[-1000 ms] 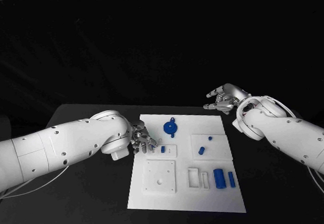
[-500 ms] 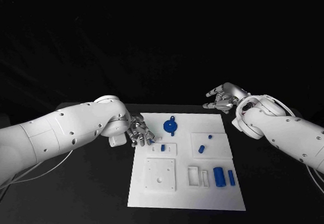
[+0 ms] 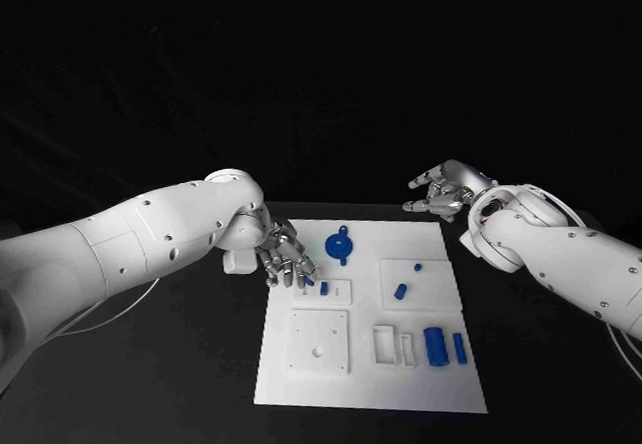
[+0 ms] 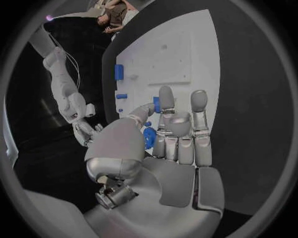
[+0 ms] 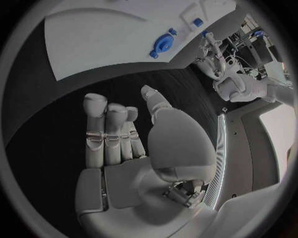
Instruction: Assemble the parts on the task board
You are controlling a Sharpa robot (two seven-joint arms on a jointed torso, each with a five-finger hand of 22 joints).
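The white task board [image 3: 318,382] lies in the middle of the black table. A round blue part [image 3: 338,245] sits near its far edge, and in the left wrist view the round blue part [image 4: 149,137] shows between thumb and fingers. Small blue pieces [image 3: 400,291] and two blue cylinders [image 3: 435,347] lie farther toward me. My left hand [image 3: 284,254] hovers over the board's far left part, just left of the round part, fingers bent and holding a small blue piece. My right hand [image 3: 443,191] hangs beyond the board's far right corner, fingers apart and empty.
The black table [image 3: 172,390] surrounds the board on all sides. My left forearm [image 3: 135,252] reaches over the table's left side. The right forearm [image 3: 584,268] slants along the board's right edge.
My left hand has hardly moved and is still near the round blue part. The right hand has hardly moved.
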